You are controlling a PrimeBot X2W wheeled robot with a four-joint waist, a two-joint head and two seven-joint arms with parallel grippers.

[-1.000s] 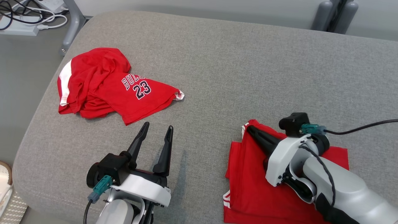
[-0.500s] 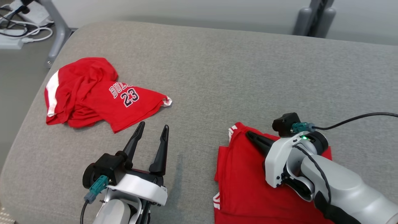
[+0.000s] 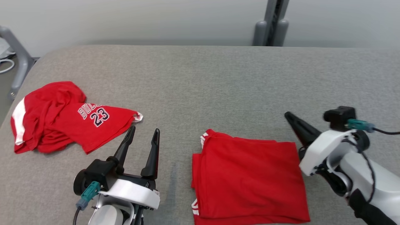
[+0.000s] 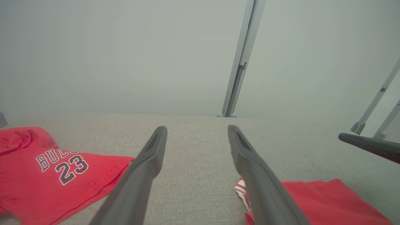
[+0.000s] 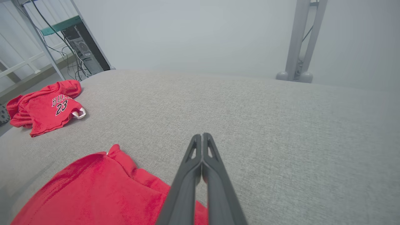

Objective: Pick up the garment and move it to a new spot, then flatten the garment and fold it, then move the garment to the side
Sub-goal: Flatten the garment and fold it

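Since my right claw, clenched and empty, has come off the folded garment, which lies just left of it, folding looks done; left claw spread, idle.

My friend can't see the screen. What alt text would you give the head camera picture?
A folded red garment lies flat on a grey cushioned surface between the robot's left tool, fingers spread open, and its right tool, shut and empty beside the cloth. A crumpled red jersey printed with 23 sits at the far left.
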